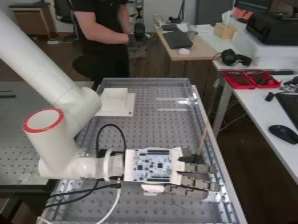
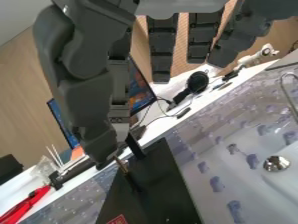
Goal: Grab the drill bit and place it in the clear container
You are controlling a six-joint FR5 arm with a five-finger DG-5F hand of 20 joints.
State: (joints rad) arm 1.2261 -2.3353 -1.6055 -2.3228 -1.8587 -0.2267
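Wrist view: the hand [image 2: 74, 90] pinches the slim drill bit [image 2: 122, 166] at its thumb's tip, other fingers fairly straight. Likely light, stiff and slick, it could twist; the shank should offer the safest hold.

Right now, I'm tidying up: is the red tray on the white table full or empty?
Not empty: the red tray holds dark things in both halves.

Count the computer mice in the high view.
2: a black mouse on the white table, right, and a white mouse on the wood-topped desk, back. Others may be hidden.
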